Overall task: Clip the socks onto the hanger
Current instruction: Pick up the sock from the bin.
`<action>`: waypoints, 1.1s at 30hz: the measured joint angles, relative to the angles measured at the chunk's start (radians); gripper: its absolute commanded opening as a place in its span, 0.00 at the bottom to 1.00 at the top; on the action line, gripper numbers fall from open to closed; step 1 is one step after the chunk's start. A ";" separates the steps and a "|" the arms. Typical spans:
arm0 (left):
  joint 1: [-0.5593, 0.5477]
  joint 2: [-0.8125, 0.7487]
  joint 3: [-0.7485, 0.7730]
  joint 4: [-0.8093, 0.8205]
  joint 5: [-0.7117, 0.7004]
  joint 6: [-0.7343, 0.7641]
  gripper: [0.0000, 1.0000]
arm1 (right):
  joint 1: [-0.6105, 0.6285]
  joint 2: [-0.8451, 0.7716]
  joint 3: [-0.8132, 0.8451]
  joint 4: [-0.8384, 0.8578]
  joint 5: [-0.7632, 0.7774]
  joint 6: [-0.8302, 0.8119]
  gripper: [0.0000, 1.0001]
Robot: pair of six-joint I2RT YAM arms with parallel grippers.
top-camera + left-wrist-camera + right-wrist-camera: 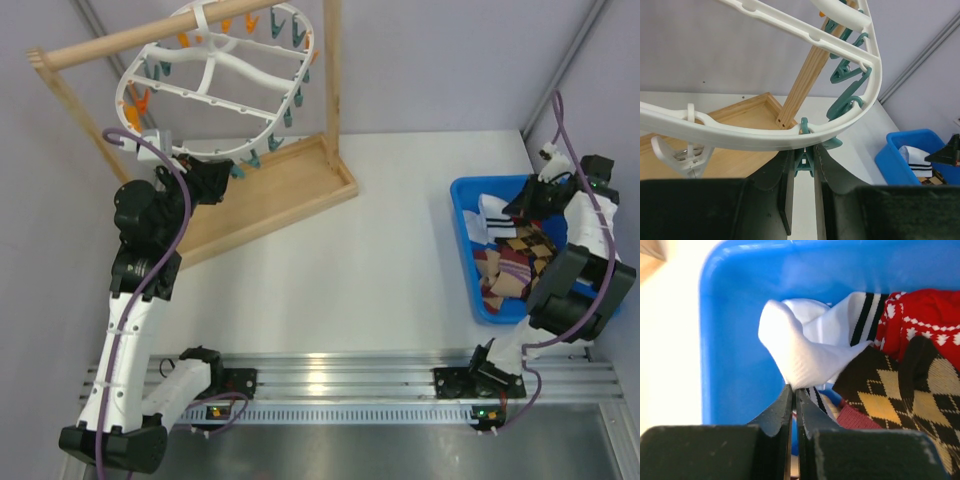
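The white oval hanger [132, 84] hangs from a wooden pole, with orange and teal clips round its rim. My left gripper [228, 176] is at its lower rim [740, 136]. In the left wrist view its fingers [785, 172] close on the handles of a teal clip [805, 164] under the rim. The socks lie in a blue bin [462, 240]. My right gripper [522, 204] is shut on a fold of a white sock with dark bands [805, 350] and pinches it at the fingertips [787, 395]. A brown argyle sock [890, 395] and a red sock [920, 315] lie beside it.
The wooden pole rack with its tray base [280, 190] stands at the back left and carries the hanger. The blue bin's wall [735, 340] is close on the left of my right gripper. An aluminium rail [340, 380] runs along the near edge.
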 measured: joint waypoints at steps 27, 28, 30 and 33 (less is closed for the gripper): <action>0.000 -0.012 0.000 0.000 0.000 0.000 0.00 | -0.243 -0.488 -0.106 -0.020 0.108 0.349 0.00; 0.000 -0.012 0.000 0.000 0.000 0.000 0.00 | -0.224 -0.504 -0.141 0.002 0.153 0.374 0.00; 0.000 -0.012 0.000 0.000 0.000 0.000 0.00 | -0.171 -0.506 -0.211 0.053 0.240 0.411 0.00; 0.000 -0.012 0.000 0.000 -0.001 0.000 0.00 | -0.092 -0.458 -0.301 0.115 0.349 0.451 0.00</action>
